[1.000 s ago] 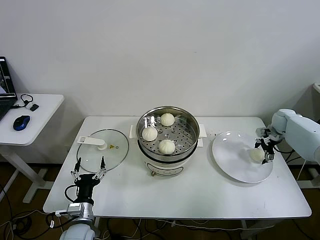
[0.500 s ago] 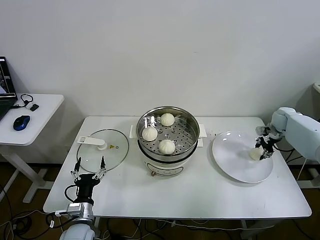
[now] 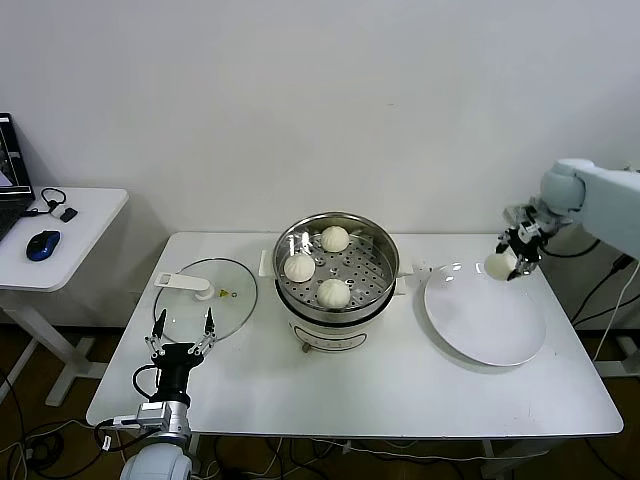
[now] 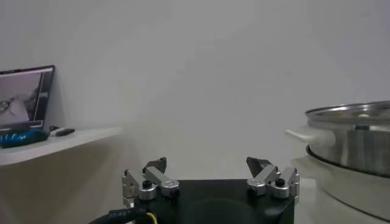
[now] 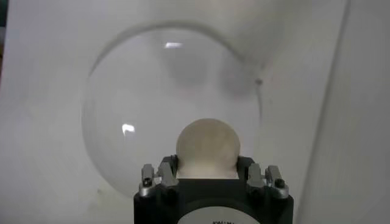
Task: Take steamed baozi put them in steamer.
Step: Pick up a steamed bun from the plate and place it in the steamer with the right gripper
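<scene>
The steel steamer (image 3: 368, 292) stands mid-table with three cream-white baozi on its perforated tray: one at the back (image 3: 334, 239), one at the left (image 3: 299, 267), one at the front (image 3: 333, 292). My right gripper (image 3: 508, 262) is shut on the fourth baozi (image 3: 497, 266) and holds it in the air above the far edge of the white plate (image 3: 486, 320). In the right wrist view the baozi (image 5: 208, 146) sits between the jaws over the plate (image 5: 134, 109). My left gripper (image 3: 181, 335) is open and empty at the table's front left; it also shows in the left wrist view (image 4: 209, 170).
A flat glass lid (image 3: 205, 297) with a white handle lies left of the steamer. The steamer's side (image 4: 350, 143) shows in the left wrist view. A side desk (image 3: 60, 235) with a blue mouse stands at the far left. A wall is behind the table.
My right gripper closed on the baozi on the plate's right side, lifted it off and moved it up and toward the far edge. The left arm stayed put.
</scene>
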Robot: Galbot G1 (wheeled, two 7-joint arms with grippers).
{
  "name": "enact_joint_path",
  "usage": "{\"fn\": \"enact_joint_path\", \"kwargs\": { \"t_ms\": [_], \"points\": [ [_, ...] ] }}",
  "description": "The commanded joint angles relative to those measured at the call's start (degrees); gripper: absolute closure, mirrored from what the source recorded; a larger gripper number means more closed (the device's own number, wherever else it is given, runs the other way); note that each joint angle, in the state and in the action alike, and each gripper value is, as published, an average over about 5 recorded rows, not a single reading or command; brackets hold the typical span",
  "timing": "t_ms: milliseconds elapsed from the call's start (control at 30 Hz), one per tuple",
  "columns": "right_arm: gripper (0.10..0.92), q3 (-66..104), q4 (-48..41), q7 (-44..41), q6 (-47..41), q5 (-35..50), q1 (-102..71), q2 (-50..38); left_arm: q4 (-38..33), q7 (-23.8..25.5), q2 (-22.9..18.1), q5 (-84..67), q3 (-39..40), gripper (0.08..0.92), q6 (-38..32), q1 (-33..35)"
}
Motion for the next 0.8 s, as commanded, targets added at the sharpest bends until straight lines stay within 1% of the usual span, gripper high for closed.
{"fn": "enact_joint_path", "kwargs": {
  "t_ms": [33, 167, 367, 533, 800],
  "points": [
    [0.399, -18.0, 20.0, 0.5, -7.0, 17.1, 27.9, 5.5, 0.2, 0.1, 0.4, -0.5, 0.4, 0.177, 0.0, -0.4],
    [0.403, -16.3, 22.1, 1.8, -10.1, 22.1, 28.4, 9.5, 0.1, 0.0, 0.8, -1.0, 0.6, 0.177, 0.0, -0.5],
    [0.406, -10.1, 21.2, 4.3, -14.0, 26.5, 23.8, 15.4, -0.2, 0.2, 1.0, -1.5, 0.5, 0.177, 0.4, -0.7],
    [0.404, -6.4, 18.5, 6.3, -16.0, 26.6, 17.5, 18.6, -0.4, 0.4, 0.9, -1.8, 0.2, 0.177, 0.9, -1.2],
    [0.4, -2.1, 16.5, 9.4, -17.7, 22.9, 7.5, 19.4, 0.1, 0.6, 0.7, -1.9, 0.1, 0.177, 1.2, -1.6]
  ]
}}
